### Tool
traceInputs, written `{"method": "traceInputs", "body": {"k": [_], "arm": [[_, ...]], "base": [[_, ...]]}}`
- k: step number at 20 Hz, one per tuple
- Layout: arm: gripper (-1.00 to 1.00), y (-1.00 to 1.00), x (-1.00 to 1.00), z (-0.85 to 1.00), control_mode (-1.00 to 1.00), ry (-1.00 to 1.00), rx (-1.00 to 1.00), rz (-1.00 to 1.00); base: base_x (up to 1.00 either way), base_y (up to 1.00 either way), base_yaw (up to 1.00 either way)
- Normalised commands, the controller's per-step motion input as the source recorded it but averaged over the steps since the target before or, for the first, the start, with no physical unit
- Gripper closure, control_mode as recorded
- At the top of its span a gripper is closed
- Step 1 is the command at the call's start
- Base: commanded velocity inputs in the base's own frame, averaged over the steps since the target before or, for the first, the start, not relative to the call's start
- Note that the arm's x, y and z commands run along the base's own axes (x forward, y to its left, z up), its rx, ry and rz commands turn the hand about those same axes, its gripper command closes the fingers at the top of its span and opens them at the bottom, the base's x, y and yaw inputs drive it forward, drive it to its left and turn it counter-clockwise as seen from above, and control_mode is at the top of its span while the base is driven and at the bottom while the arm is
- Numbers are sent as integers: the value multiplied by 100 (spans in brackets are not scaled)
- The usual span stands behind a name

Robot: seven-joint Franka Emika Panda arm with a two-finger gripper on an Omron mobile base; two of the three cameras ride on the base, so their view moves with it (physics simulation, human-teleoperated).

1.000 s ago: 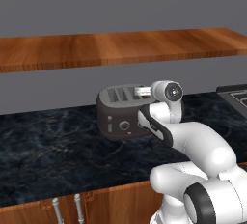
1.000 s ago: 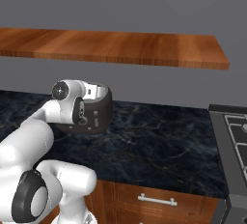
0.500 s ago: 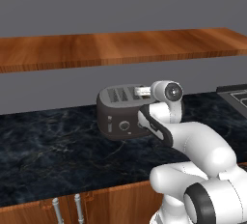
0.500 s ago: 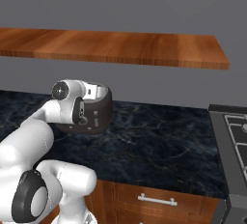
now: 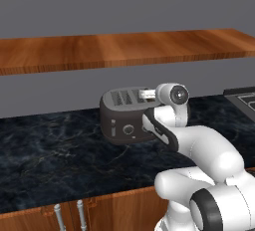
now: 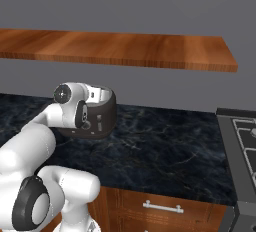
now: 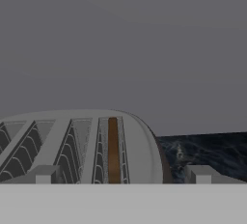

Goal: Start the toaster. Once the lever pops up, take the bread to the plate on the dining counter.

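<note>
The toaster stands on a black marble counter against a grey wall, below a long wooden shelf. In the left base view it sits about at the centre, its front facing the camera with one round knob and a pale slider lever visible. The white arm rises from about 5 o'clock and bends toward the toaster, its wrist ending at the toaster's right top edge. A pale part of the hand reaches over the toaster's top there.

In the right base view the toaster lies at about 9 o'clock, largely hidden behind the arm's wrist. A stove sits at the 3 o'clock edge, well apart from the toaster, and a silver drawer handle shows on the wooden cabinet front below the counter.

In the hand view the gripper looks along the toaster's pale rounded top, with four slots fanning toward 12 o'clock. The bread appears as a thin brown strip standing edge-up in the rightmost slot. The two fingertips rise at roughly 7 and 5 o'clock, spread wide apart with nothing between them; the bread's slot lies between them, slightly left of the midpoint. The right tip sits past the toaster's right edge, over the dark counter.
</note>
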Motion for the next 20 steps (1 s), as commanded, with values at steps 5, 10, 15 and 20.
{"method": "traceInputs", "body": {"k": [5, 10, 15, 20], "arm": [[-100, 0, 0, 0, -100, 0, 0, 0], [-100, 0, 0, 0, -100, 0, 0, 0], [-100, 0, 0, 0, -100, 0, 0, 0], [-100, 0, 0, 0, -100, 0, 0, 0]], "base": [[0, 0, 0], [0, 0, 0], [0, 0, 0], [0, 0, 0]]}}
